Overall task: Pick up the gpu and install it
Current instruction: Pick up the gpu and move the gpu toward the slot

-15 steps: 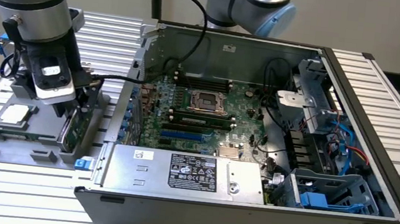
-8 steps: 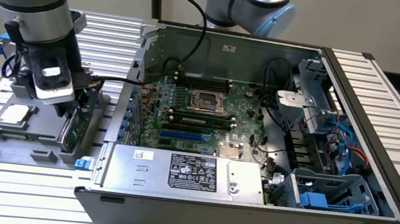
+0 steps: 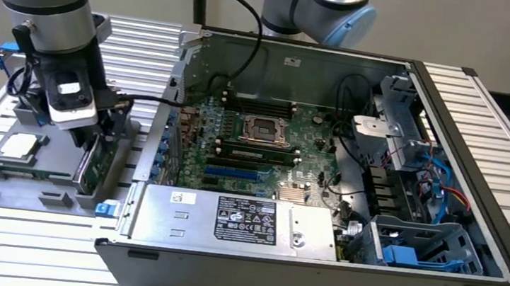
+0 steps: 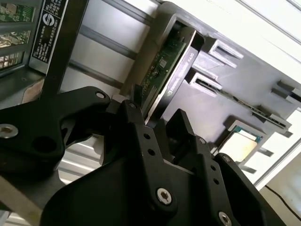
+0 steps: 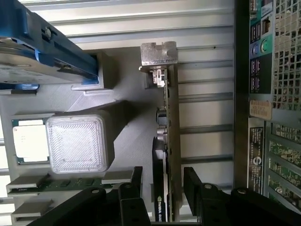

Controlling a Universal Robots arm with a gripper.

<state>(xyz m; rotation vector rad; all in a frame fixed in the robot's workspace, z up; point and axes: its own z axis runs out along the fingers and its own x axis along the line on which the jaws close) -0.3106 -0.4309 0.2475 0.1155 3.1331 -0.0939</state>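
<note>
Gripper (image 3: 94, 139) is low over the grey fixture tray (image 3: 4, 184) on the bench (image 3: 36, 241), at the exterior view's left, just beside the open PC case (image 3: 291, 65). GPU (image 5: 171, 117) stands on edge in a tray slot w/ its silver bracket (image 5: 159, 54) at 1 end. Green board faces the case, black shroud faces the CPU chip (image 3: 22, 147). Fingers (image 5: 193, 188) are apart, 1 each side of the card. The first wrist view shows a slim gap on both sides, so not clamped. CPU lies flat in the tray, left of the GPU. HDD in blue frame (image 5: 33, 70) sits toward the tray's far side.
</note>
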